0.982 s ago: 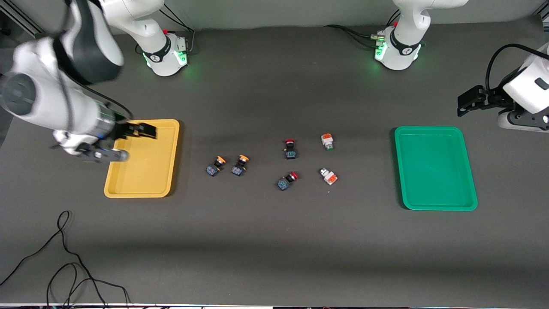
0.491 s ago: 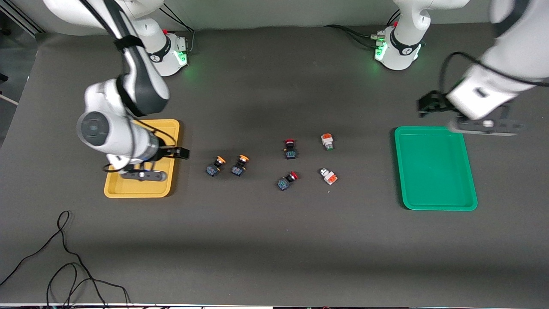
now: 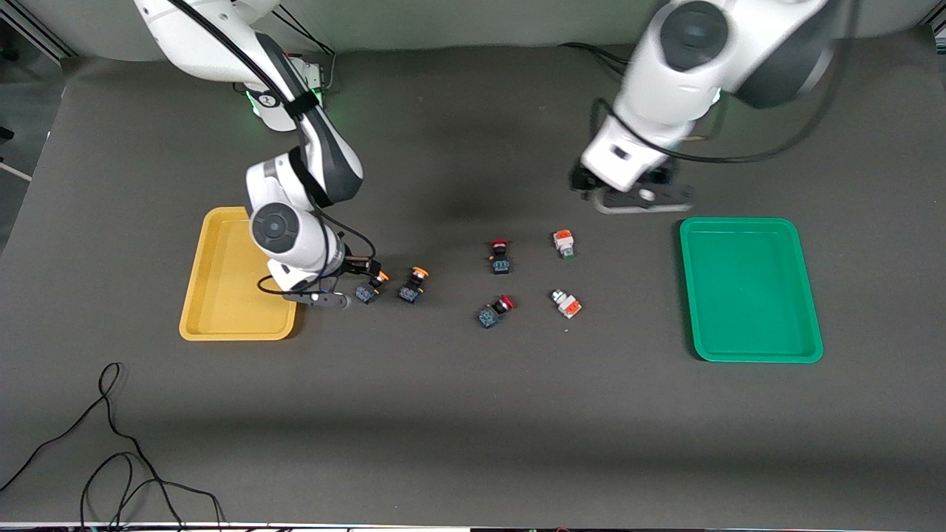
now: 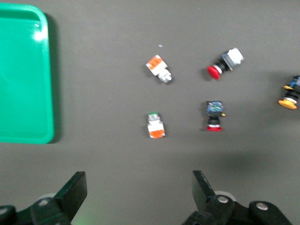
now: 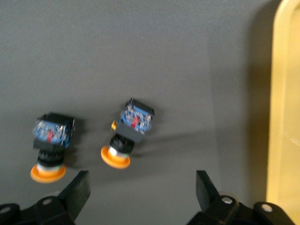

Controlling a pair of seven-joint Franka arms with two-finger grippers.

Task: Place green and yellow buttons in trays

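**Buttons on desk, trays bare**

Yellow-capped buttons lie on the desk near the yellow tray; right claw over the nearer-tray one, fingers apart; green-tipped buttons lie toward the green tray; left claw above desk beside them, fingers apart, holding nothing.

The left arm's white wrist is pretty smeared in the front view, hiding its jaws. The shallow yellow plastic tray gets chopped by the right wrist view's edge, and the shallow green plastic tray by the left wrist view's.
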